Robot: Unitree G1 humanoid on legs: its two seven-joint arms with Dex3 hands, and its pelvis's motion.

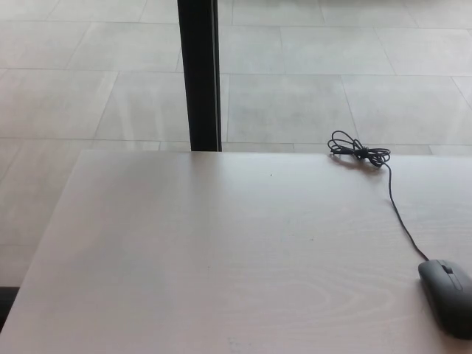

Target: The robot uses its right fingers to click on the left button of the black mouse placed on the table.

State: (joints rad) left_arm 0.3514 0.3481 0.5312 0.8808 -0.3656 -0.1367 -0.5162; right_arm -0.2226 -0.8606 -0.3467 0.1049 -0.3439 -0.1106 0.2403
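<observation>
- Head view, nearest part: a pale, whitewashed wooden table (221,265) with a faint grain fills the lower half of the picture, its left edge running diagonally up from the bottom left corner.
- Neither robot hand shows anywhere in this view, so their fingers and whatever they may hold cannot be judged.
- At the bottom right, close to the picture's right edge, the black, rounded plastic computer mouse (448,295) lies flat on the table, its front end turned toward the far side; its right flank is cut off by the frame.
- A narrow scroll wheel slot shows near the mouse's front, with the left button beside it on the picture's left; nothing touches the mouse.
- A thin black cable (398,214) leaves the mouse's front and runs up across the tabletop toward the far edge.
- Near the far edge of the table, right of centre, the cable ends in a small tangled bundle of black loops (359,153) lying on the wood.
- Beyond the table, a black upright post (199,74) stands just behind the far edge, left of centre, rising out of the top of the picture.
- Farthest off, a floor of large, light grey square tiles (310,74) with thin joints spreads across the whole background and down the left side of the table.
</observation>
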